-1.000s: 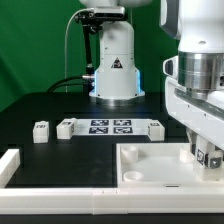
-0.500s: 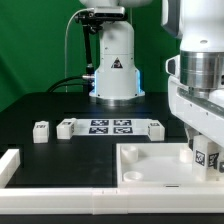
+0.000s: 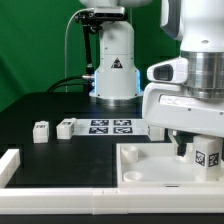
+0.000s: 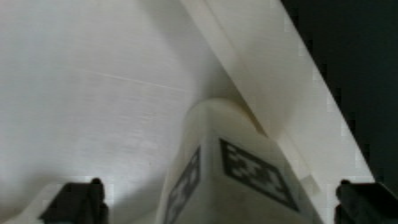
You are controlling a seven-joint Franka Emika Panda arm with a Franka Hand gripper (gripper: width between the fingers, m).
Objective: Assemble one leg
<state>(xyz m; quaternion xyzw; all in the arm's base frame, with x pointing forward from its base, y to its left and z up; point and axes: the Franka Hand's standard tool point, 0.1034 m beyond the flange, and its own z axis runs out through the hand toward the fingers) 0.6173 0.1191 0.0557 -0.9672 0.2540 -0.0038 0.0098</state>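
The leg (image 3: 207,155), a small white block with a black-and-white tag, stands upright at the right corner of the large white tabletop (image 3: 150,165). My gripper (image 3: 195,150) hangs right over it, open. In the wrist view the leg (image 4: 240,170) sits between the two dark fingertips (image 4: 71,202), with a gap on each side, and the tabletop (image 4: 89,90) lies behind it. Whether the leg's foot is seated in the corner recess is hidden.
Two more legs (image 3: 41,131) (image 3: 66,127) lie at the exterior view's left beside the marker board (image 3: 112,126), and another (image 3: 155,128) at its right end. A white bracket (image 3: 10,165) stands front left. The robot base (image 3: 115,70) stands behind.
The hand has turned about its axis and opened above the leg. The leg stays upright in the same place on the tabletop corner.
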